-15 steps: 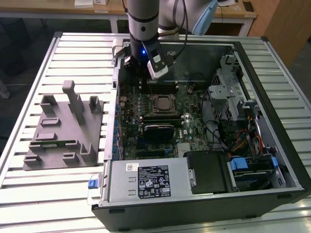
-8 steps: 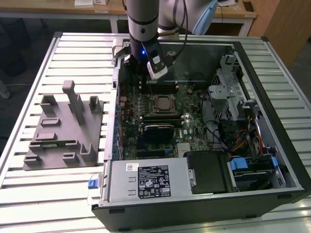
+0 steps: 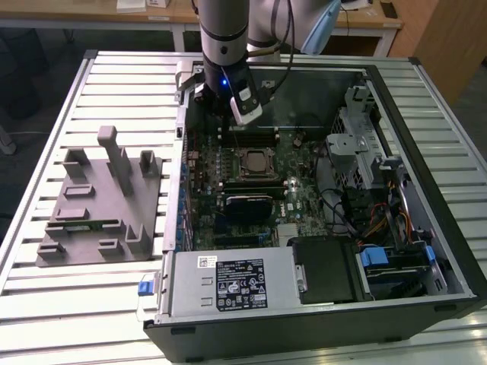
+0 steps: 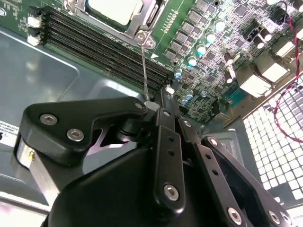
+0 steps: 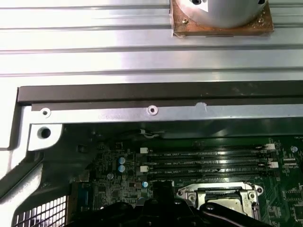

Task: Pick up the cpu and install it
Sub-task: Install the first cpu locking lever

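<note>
The cpu (image 4: pixel 113 9), with its pale silvery top, lies inside the silvery metal-framed socket (image 3: pixel 255 161) on the motherboard, and its edge shows in the first wrist view (image 5: pixel 226 206). A thin wire socket lever (image 4: pixel 144 66) rises from the socket's corner up to my gripper (image 4: pixel 152 105). The black fingers meet at the lever's upper end and look shut. In the exterior view my gripper (image 3: pixel 234 114) hangs over the memory slots (image 3: pixel 247 135), just behind the socket.
The open computer case (image 3: pixel 426 114) lies on a slatted metal table (image 3: pixel 114 91). A grey holder block (image 3: pixel 99 205) with upright posts stands outside the case at the exterior view's left. A power supply (image 3: pixel 228 285), a drive cage (image 3: pixel 358 137) and cables (image 3: pixel 365 213) crowd the case.
</note>
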Tool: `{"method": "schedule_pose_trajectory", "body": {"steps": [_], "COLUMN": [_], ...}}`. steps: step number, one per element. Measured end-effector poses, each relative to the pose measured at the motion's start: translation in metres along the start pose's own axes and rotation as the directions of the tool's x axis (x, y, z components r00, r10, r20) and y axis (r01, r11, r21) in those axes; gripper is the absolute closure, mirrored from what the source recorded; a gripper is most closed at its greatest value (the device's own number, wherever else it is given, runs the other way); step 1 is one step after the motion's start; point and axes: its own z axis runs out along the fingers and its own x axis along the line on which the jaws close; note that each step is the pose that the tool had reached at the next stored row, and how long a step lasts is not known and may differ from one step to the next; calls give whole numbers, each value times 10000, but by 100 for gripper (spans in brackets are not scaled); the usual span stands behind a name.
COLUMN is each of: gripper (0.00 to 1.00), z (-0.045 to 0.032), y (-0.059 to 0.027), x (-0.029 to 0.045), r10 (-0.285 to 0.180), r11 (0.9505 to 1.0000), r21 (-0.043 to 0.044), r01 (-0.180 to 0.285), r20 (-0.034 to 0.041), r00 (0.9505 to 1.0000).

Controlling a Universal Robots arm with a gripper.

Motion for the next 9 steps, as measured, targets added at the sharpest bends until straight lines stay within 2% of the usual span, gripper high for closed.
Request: {"method": "schedule_pose_trajectory", "body": {"steps": [3,9], "gripper": [89,89], "z": [-1,2], "y": [0,5], "x": [-12,-131], "r10": [2,26], "r11": [10000,10000], "r21": [0,11], "r01": [-2,-26], "r20": [0,2], "r00": [10000,10000]}}
